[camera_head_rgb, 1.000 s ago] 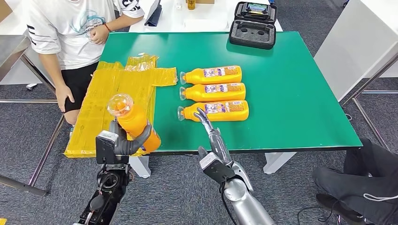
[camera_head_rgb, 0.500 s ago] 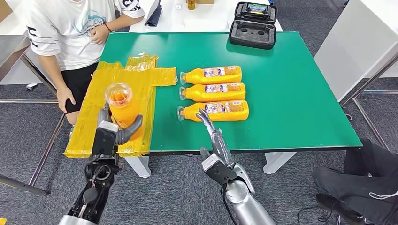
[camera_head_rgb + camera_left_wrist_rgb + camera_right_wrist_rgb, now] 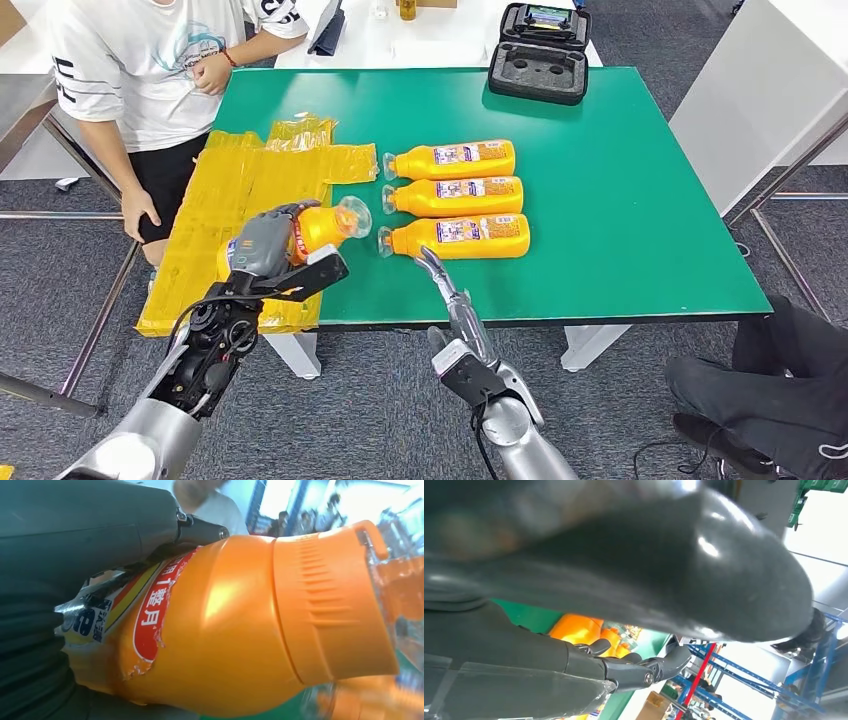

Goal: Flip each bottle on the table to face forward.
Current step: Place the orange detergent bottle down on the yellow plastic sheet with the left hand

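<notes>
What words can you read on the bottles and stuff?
"1整月": on the red label patch of the held bottle in the left hand.
Labels on the three lying bottles: too small to read.
Print on the person's shirt: too blurred to read.

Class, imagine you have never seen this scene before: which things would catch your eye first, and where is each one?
First, the orange bottle gripped in the left hand, held on its side over the yellow sheet at the table's near left edge, cap pointing right. Next, three more bottles lying in a neat row mid-table, caps to the left. The right hand reaches up from below, fingertips near the closest one.
</notes>
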{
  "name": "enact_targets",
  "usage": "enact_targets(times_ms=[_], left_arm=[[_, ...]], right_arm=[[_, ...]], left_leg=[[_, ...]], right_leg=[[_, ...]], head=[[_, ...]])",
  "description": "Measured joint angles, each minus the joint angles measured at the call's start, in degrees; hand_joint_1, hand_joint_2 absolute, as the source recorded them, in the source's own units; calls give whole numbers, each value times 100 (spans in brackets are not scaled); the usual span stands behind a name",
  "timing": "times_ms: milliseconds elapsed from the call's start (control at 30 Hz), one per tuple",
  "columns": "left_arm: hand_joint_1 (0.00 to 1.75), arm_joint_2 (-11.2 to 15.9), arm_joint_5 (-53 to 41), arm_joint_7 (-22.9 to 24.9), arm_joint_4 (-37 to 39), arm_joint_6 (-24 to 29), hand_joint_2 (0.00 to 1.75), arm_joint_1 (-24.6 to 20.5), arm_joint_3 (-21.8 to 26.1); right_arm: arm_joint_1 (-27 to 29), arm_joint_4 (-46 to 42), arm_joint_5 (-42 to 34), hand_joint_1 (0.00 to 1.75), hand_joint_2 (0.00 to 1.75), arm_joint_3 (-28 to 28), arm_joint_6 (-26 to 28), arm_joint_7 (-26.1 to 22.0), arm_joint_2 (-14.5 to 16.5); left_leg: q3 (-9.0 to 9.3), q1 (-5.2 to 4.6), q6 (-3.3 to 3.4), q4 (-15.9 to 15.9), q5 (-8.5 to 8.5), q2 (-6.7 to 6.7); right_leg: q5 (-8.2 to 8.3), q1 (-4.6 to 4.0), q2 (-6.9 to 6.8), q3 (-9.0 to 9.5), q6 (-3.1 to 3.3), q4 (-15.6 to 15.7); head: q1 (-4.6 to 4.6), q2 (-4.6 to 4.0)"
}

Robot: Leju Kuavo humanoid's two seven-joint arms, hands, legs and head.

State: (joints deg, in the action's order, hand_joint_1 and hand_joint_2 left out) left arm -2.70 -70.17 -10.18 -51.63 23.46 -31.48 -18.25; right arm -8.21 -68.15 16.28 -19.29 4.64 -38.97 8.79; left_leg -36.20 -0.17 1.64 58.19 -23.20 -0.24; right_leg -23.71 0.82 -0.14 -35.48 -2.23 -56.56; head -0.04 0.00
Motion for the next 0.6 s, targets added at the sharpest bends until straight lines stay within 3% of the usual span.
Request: enact_targets(times_ms=[333, 600], left_arm=[[175, 10, -574, 191, 855, -1297, 175, -407, -636], [175, 67, -1094, 563, 1064, -1834, 175, -652, -995]], right_arm=[[221, -196, 161, 0, 0, 211, -191, 34, 15], [272, -286, 297, 0, 0, 334, -345, 126, 52]], left_leg=[[0, 0, 0, 0, 0, 1], [-1, 1, 0, 0, 0, 1]], right_leg=[[0, 0, 0, 0, 0, 0], [0, -1, 1, 1, 0, -1]], head=[[0, 0], [-1, 0]])
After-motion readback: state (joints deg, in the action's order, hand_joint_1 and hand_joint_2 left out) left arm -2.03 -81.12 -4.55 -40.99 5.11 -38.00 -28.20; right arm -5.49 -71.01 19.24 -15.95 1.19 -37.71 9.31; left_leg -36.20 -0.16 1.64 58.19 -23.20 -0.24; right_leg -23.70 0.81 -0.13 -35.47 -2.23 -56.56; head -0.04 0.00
